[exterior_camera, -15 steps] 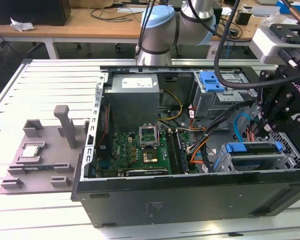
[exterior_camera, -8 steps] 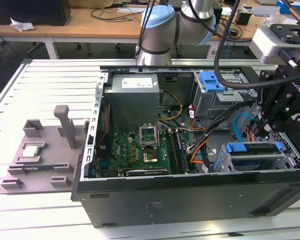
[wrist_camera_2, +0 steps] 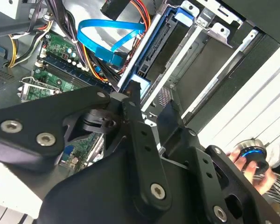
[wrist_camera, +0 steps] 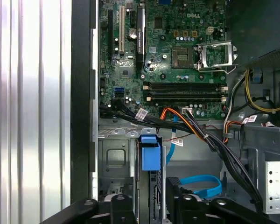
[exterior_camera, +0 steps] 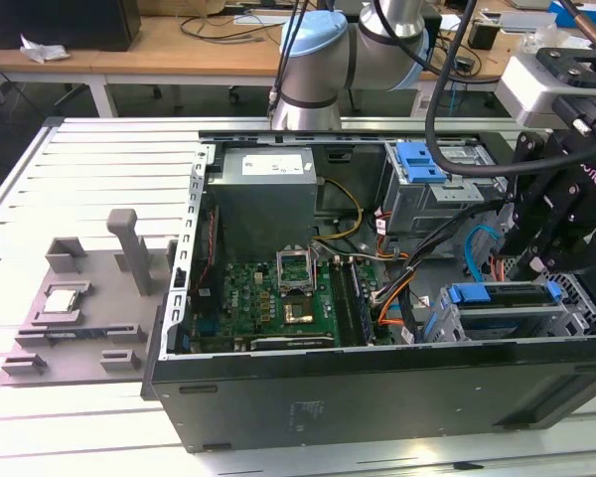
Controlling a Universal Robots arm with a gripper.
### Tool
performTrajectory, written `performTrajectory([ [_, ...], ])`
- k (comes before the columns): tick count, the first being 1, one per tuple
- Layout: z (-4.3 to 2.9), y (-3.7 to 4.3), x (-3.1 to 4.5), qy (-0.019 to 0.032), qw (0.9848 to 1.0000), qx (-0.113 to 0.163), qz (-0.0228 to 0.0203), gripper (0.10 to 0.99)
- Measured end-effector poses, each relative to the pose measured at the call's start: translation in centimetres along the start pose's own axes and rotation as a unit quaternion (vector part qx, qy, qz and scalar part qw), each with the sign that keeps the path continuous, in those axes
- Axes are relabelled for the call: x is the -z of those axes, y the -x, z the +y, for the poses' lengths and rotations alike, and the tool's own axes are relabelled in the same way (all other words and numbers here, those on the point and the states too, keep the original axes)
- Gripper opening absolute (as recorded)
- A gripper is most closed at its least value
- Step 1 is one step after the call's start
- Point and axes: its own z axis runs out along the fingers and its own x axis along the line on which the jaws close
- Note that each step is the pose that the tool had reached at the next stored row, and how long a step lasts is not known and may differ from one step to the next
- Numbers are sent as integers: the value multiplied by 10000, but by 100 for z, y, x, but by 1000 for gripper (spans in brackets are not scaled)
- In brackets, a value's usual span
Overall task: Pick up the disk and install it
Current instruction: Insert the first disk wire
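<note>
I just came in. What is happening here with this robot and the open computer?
A robot arm is working over an open computer case. Its gripper hangs just above the drive bay at the exterior view's right end of the case. The disk, in its blue bracket, sits on edge in that bay, directly under the gripper. In the second wrist view, a person's hand rests on a round knob outside the case.
</note>
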Motion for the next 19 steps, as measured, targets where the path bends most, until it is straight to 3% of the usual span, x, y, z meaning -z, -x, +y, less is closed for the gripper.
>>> performTrajectory([
  [1,0,0,0,0,10000,0,0,420],
  [2,-11,2,-1,0,10000,0,-1,420],
  [5,-161,27,4,1,10000,7,0,420],
  [10,-318,65,8,2,10000,14,0,420],
  [12,-412,94,10,3,10000,20,1,420],
  [19,-574,151,14,4,10000,33,1,420],
])
